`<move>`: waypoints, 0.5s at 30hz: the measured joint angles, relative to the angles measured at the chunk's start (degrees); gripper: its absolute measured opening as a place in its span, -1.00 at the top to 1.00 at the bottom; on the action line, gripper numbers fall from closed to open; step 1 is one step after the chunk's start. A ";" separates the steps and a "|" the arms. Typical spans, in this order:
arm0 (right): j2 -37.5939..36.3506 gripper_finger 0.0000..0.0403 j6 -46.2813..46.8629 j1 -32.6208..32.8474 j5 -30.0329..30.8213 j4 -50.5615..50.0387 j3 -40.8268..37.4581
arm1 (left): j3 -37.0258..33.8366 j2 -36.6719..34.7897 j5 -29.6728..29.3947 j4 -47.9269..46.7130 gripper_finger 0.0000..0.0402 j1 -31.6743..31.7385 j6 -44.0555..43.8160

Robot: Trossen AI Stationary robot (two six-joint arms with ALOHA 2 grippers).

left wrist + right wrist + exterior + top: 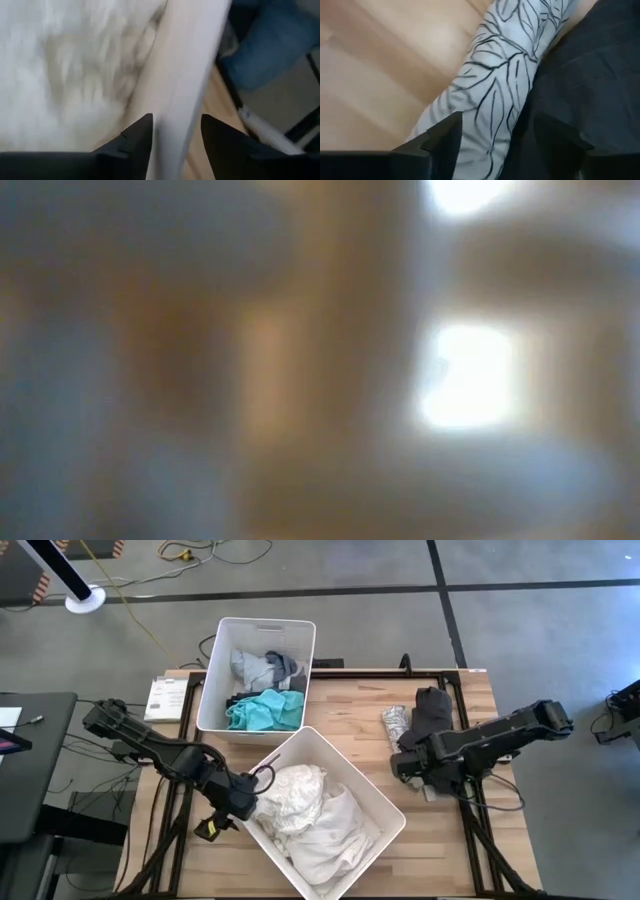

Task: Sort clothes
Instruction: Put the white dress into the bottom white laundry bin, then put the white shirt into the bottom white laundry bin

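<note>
The right gripper (495, 145), fingers apart, hangs over the patterned cloth (490, 95) and dark cloth (432, 710) left on the counter (350, 700), while the left gripper (175, 140), released, straddles the near bin (385, 810) wall; white clothes (310, 810) and teal clothes (262, 712) seem sorted.

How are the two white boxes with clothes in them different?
The far bin sits square to the table and holds mixed colours: a teal garment and grey clothes. The near bin sits turned at an angle and holds only white clothes. The left gripper is at the near bin's edge; none is at the far bin. Both are white, rectangular and open-topped.
</note>
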 joint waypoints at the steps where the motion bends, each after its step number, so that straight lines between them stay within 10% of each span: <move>1: -0.01 -0.32 -0.07 -0.89 0.11 1.11 -0.90 | 0.00 -0.15 0.01 1.98 0.19 -0.02 0.65; 15: -0.06 -0.52 -4.91 -9.59 -5.68 31.99 -16.13 | 0.11 -6.05 2.80 18.74 0.18 -2.32 2.35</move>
